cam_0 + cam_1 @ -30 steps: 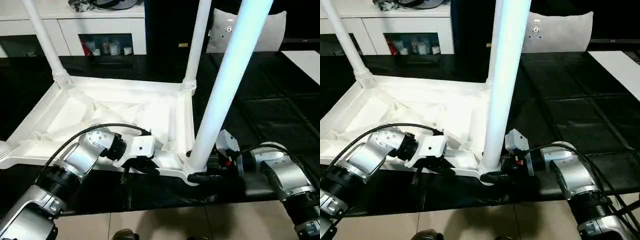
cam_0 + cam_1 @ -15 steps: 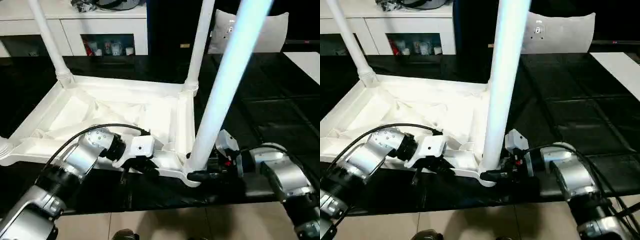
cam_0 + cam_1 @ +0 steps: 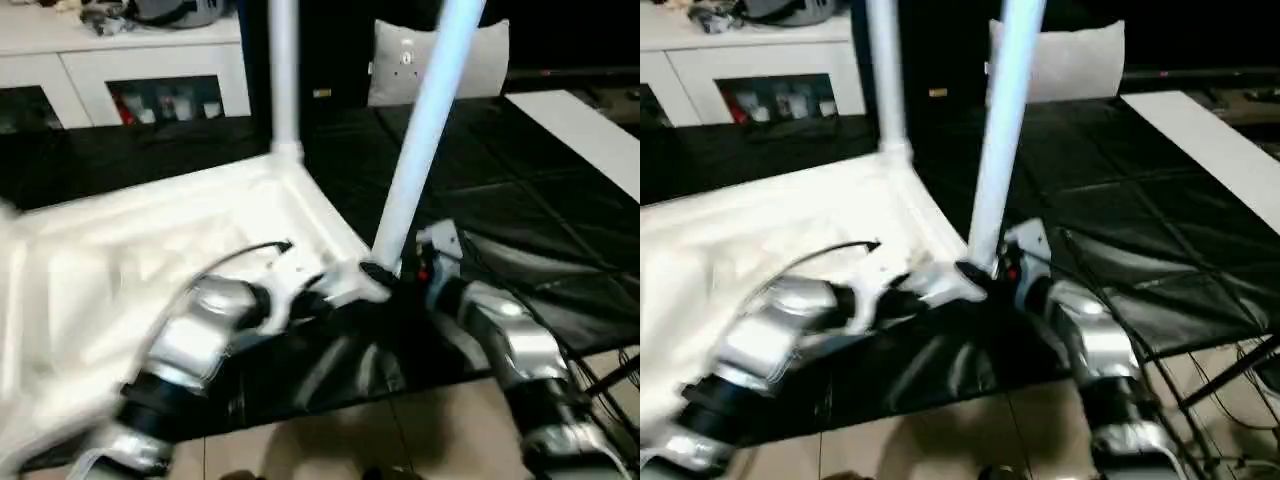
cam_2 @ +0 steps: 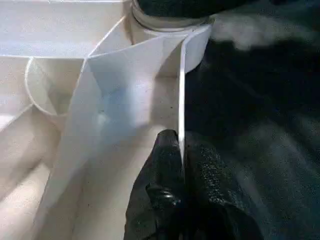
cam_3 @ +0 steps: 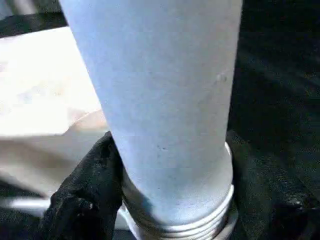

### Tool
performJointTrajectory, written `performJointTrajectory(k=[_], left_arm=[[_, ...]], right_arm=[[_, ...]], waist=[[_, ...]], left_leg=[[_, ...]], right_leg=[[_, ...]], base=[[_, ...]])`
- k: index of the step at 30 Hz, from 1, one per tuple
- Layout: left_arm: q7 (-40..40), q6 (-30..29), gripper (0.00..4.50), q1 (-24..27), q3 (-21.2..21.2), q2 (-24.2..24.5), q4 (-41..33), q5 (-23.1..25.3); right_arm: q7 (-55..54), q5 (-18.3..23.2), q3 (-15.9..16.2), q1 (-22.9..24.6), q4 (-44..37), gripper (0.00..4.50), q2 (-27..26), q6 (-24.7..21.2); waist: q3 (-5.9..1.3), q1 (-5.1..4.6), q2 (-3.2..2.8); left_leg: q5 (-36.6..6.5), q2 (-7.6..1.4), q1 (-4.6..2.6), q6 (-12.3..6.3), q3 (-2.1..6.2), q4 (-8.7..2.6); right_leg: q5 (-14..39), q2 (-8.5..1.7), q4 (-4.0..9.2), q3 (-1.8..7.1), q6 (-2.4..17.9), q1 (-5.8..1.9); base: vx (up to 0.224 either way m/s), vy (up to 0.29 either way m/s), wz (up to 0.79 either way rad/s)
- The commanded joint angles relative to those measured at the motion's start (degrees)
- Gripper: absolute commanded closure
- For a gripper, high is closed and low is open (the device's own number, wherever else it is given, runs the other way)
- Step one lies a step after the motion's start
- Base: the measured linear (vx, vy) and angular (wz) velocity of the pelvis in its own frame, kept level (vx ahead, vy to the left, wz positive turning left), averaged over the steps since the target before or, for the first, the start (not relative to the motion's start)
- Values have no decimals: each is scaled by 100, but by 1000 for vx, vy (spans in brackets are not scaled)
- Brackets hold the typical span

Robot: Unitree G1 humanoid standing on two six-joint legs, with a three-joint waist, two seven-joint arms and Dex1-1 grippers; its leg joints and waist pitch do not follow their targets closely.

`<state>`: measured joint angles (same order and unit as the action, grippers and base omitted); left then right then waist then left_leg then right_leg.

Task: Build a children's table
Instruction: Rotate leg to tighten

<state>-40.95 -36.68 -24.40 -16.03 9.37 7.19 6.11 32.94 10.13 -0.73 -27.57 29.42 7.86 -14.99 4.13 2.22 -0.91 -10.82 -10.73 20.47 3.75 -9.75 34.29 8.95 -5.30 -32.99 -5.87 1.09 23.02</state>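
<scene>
Table top: black sheet (image 3: 520, 215) w/ creases in a grid, covering most of the area. Nearer edge of sheet gives way to pale beige tiles (image 3: 330, 450). Back left: white low cabinet (image 3: 120, 60) w/ open shelf holding small items, too blurry to ID; some dark clutter (image 3: 150, 10) on top. Back centre-right: grey-white cushion (image 3: 440, 60) standing upright. Far right: white flat panel (image 3: 590, 130) lying on the sheet. Rear of room dark.
</scene>
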Motion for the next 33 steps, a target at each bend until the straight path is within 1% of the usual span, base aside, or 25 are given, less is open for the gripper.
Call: performJointTrajectory(k=[1,3,4,5,6,7,9,10,11,12,13,14,15,16,17,18,19,21,22,23,26,27,31,32,33], left_arm=[[473,35,450,-221,-95,-529,-479,-123],[465,-65,450,-219,-141,-553,-553,-107],[470,-113,450,-220,-159,-555,-587,-92],[465,-162,450,-216,-179,-485,-623,-43],[465,-164,450,-215,-179,-478,-624,-39],[465,-141,450,-212,-162,-391,-607,2],[406,-100,450,-212,-144,-299,-583,-7],[380,-80,450,-212,-136,-263,-572,-15],[369,-75,450,-212,-133,-252,-567,-20],[344,-62,450,-214,-124,-228,-557,-30],[256,0,450,-225,-123,-142,-522,-55],[247,8,450,-226,-121,-133,-517,-57],[118,98,450,-242,-112,-19,-455,-88],[6,164,450,-253,-119,70,-409,-113],[-151,274,450,-268,-138,206,-335,-141],[-569,531,450,-283,-222,472,-220,-227],[-569,531,450,-283,-222,472,-220,-227],[-836,692,450,-294,-251,643,-120,-282],[-1155,847,450,-307,-324,828,-41,-321],[-1186,863,450,-309,-332,846,-33,-325],[-2028,1484,450,-375,-547,1289,202,-438],[-2028,1484,450,-375,-547,1289,202,-438],[-2969,2041,450,-469,-788,1701,393,-583],[-3223,2264,450,-530,-886,1806,519,-551],[-3223,2264,450,-530,-886,1806,519,-551]], right_arm=[[-239,6,316,-111,330,183,-527,-108],[-232,-16,253,-132,390,183,-561,-15],[-238,-27,220,-140,411,128,-577,14],[-271,-30,162,-136,405,114,-588,76],[-271,-28,159,-135,403,114,-587,82],[-233,-45,174,-96,334,114,-540,150],[-120,-35,190,-33,213,80,-453,244],[-70,-23,197,-9,166,70,-414,278],[-46,-22,202,0,147,68,-398,293],[7,-19,214,21,105,62,-363,326],[218,-12,253,90,-41,52,-249,403],[240,-8,256,99,-60,40,-235,404],[494,31,282,195,-268,26,-65,421],[673,61,296,258,-401,26,61,434],[933,93,306,342,-568,15,245,464],[1395,122,332,463,-771,7,582,578],[1395,122,332,463,-771,7,582,578],[1765,189,341,541,-898,7,833,586],[2086,229,368,601,-1006,7,1066,557],[2117,233,371,607,-1017,7,1089,553],[2964,351,535,706,-1230,7,1622,469],[2964,351,535,706,-1230,7,1622,469],[3564,309,769,722,-1321,7,1914,724],[3798,274,899,737,-1357,7,1998,827],[3798,274,899,737,-1357,7,1998,827]], waist=[[-337,51,55],[-350,50,52],[-376,79,44],[-381,93,32],[-391,97,36],[-405,108,32],[-407,121,25],[-427,150,18],[-427,150,18],[-429,159,14],[-434,165,-7],[-441,175,0],[-427,181,-5],[-423,194,-8],[-433,210,-35],[-415,221,-21],[-416,239,-27],[-408,275,-37],[-411,285,-39],[-396,305,-41],[-395,341,-27],[-394,360,-37],[-405,416,-37],[-406,434,-28],[-405,441,-8]], left_leg=[[-1674,-179,-10,-227,107,-474],[-1602,-187,18,-247,108,-481],[-1384,-198,18,-309,88,-466],[-1240,-201,20,-350,74,-458],[-1166,-199,27,-383,69,-452],[-982,-196,55,-431,69,-444],[-886,-197,56,-484,58,-440],[-678,-198,70,-538,57,-421],[-678,-198,70,-538,57,-421],[-535,-205,79,-588,56,-418],[-556,-199,71,-599,50,-408],[-552,-199,66,-605,47,-402],[-612,-204,68,-622,49,-413],[-726,-202,61,-630,44,-413],[-738,-203,53,-612,52,-408],[-818,-197,54,-622,47,-413],[-905,-204,48,-610,41,-417],[-962,-212,33,-580,43,-423],[-966,-219,27,-565,41,-426],[-1028,-214,20,-542,43,-433],[-1071,-233,3,-522,41,-437],[-1066,-230,-2,-532,52,-440],[-1055,-262,-7,-473,43,-443],[-1059,-258,-17,-478,39,-439],[-1068,-257,-24,-491,28,-439]], right_leg=[[2909,-353,525,217,664,-229],[2736,-356,494,231,704,-250],[2291,-356,447,260,838,-253],[1970,-342,413,274,955,-254],[1826,-342,393,277,1010,-264],[1546,-341,347,274,1096,-295],[1482,-341,353,268,1125,-292],[1263,-345,314,273,1174,-313],[1263,-345,314,273,1174,-313],[1022,-328,285,271,1253,-316],[942,-321,284,272,1280,-313],[883,-323,273,277,1300,-315],[868,-311,275,274,1327,-311],[972,-313,292,273,1302,-313],[992,-318,281,271,1301,-321],[1093,-308,314,270,1249,-318],[1217,-315,318,277,1215,-308],[1317,-315,331,280,1184,-300],[1328,-317,327,280,1196,-297],[1450,-310,350,276,1166,-287],[1540,-319,350,286,1135,-275],[1559,-318,355,282,1128,-277],[1441,-340,304,300,1236,-262],[1448,-339,315,296,1243,-255],[1468,-333,320,296,1241,-250]], base=[[0,0,0],[0,0,0],[0,0,0],[0,0,0],[0,0,0],[0,0,0],[0,0,0],[0,0,0],[0,0,0],[0,0,0],[0,0,0],[0,0,0],[0,0,0],[0,0,0],[0,0,0],[0,0,0],[0,0,0],[0,0,0],[0,0,0],[0,0,0],[0,0,0],[0,0,0],[0,0,0],[0,0,0],[0,0,0]])
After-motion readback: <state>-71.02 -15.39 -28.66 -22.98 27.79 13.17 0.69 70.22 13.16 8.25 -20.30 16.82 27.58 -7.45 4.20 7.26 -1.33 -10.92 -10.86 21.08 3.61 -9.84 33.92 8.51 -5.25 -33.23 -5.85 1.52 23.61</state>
